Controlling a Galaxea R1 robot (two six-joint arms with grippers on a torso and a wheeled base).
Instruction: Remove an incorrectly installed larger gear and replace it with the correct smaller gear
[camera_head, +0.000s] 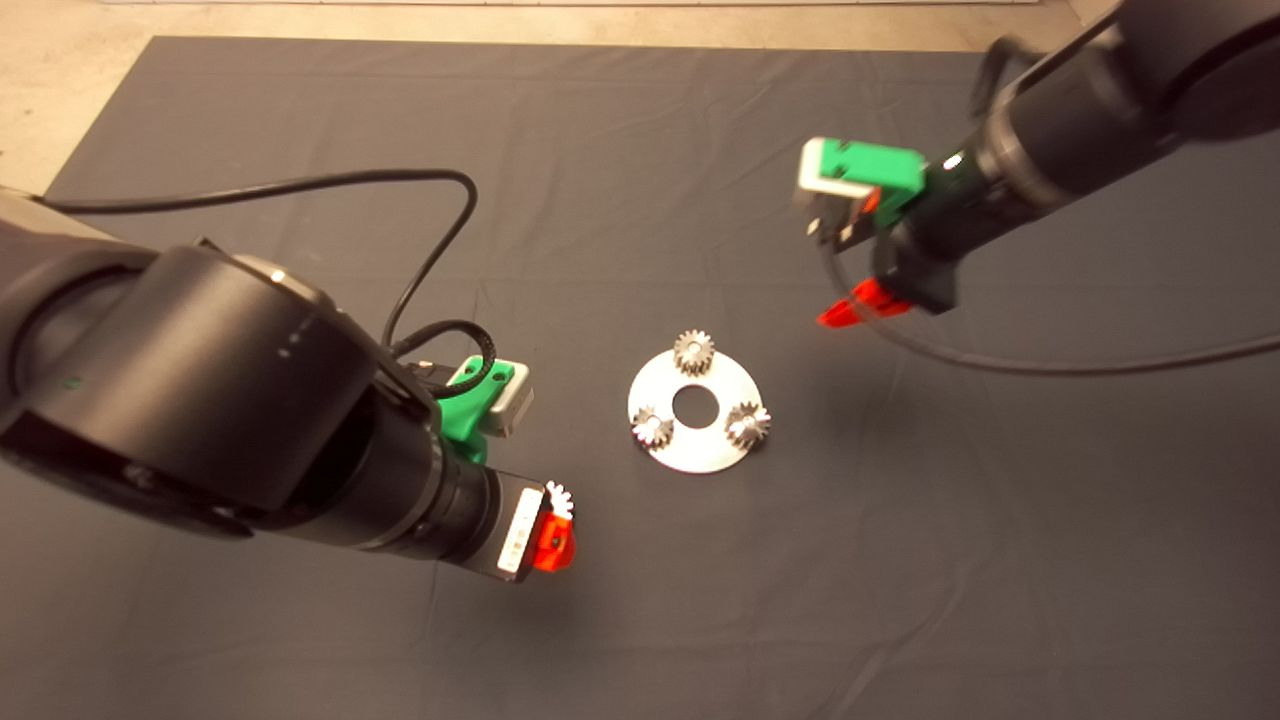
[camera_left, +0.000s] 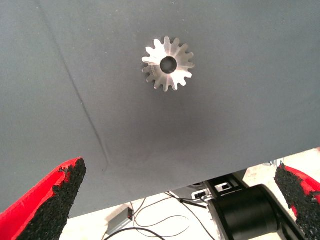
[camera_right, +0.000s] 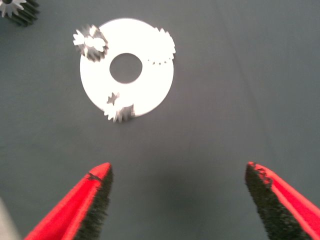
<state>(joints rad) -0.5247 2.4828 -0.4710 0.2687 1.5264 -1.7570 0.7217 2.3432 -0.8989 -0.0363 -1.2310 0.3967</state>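
The larger gear (camera_left: 168, 63), bright silver with a dark centre hole, lies flat on the mat ahead of my open left gripper (camera_left: 179, 166), untouched by either finger. From above, only its teeth (camera_head: 560, 496) show beside that gripper (camera_head: 556, 522), left of the silver plate (camera_head: 690, 455). The smaller gear (camera_head: 693, 352), duller than its two neighbours, sits on the plate's far side. Two silver gears (camera_head: 651, 427) (camera_head: 747, 424) occupy the near side. My right gripper (camera_head: 850, 306) hangs open above the mat to the plate's right, holding nothing (camera_right: 177, 167).
The plate (camera_right: 150, 85) has a round centre hole (camera_head: 693, 404). The left arm's black cable (camera_head: 430, 250) loops over the mat behind it. Bare floor borders the mat's far edge (camera_head: 560, 20).
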